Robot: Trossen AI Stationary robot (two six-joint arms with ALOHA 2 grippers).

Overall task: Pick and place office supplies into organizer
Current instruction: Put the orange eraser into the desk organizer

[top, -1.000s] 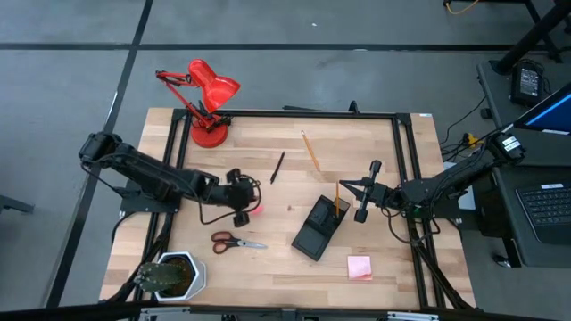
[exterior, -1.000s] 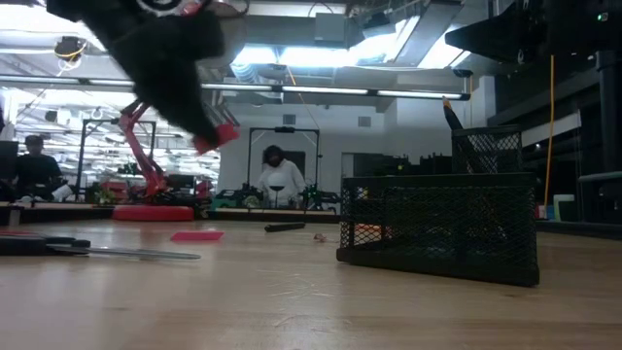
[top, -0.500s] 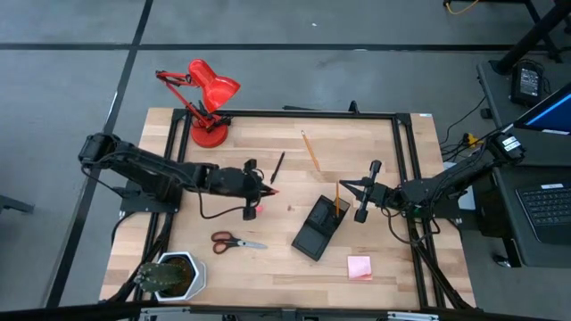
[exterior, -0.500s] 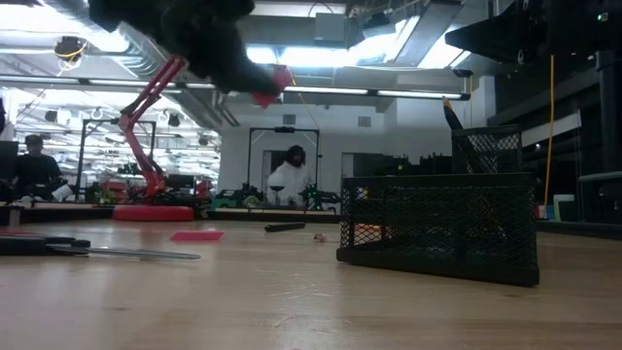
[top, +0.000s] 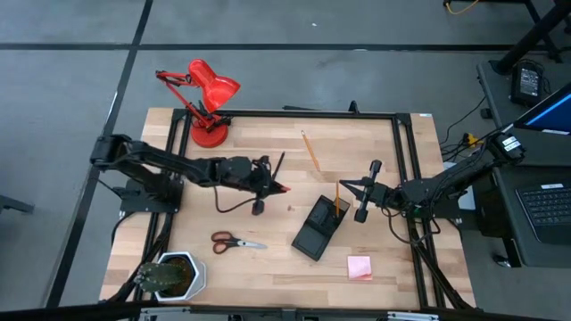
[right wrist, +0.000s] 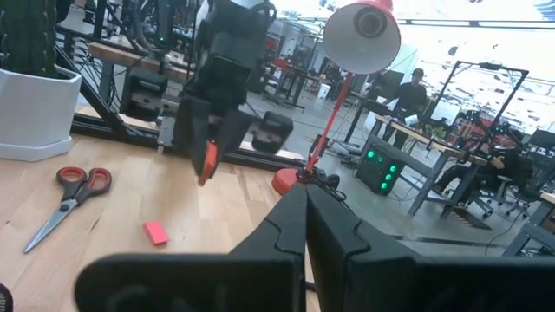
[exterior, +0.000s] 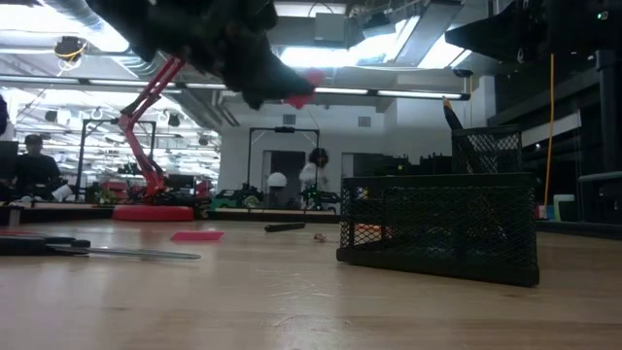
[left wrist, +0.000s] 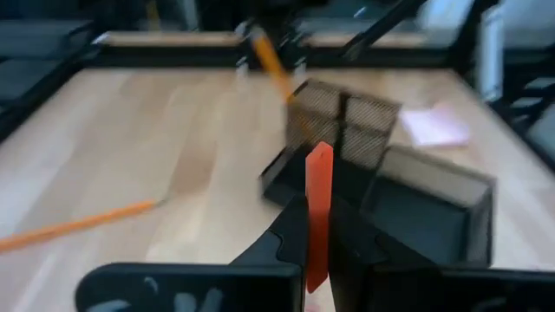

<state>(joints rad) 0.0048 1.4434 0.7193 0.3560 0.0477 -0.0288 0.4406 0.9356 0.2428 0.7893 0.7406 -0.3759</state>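
Two arms | my left gripper (top: 278, 188) pinches flat red eraser piece (left wrist: 318, 208) above table, left of black mesh organizer (top: 318, 226) | right gripper (top: 346, 187) closed, empty, waiting | next: carry over a compartment, release.

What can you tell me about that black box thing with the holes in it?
The organizer is a black box of what looks like wire mesh, split into compartments: a taller cup section at one end and lower trays. It stands on the wooden table, angled, between both arms. One orange pencil stands in the tall section. No gripper touches it.
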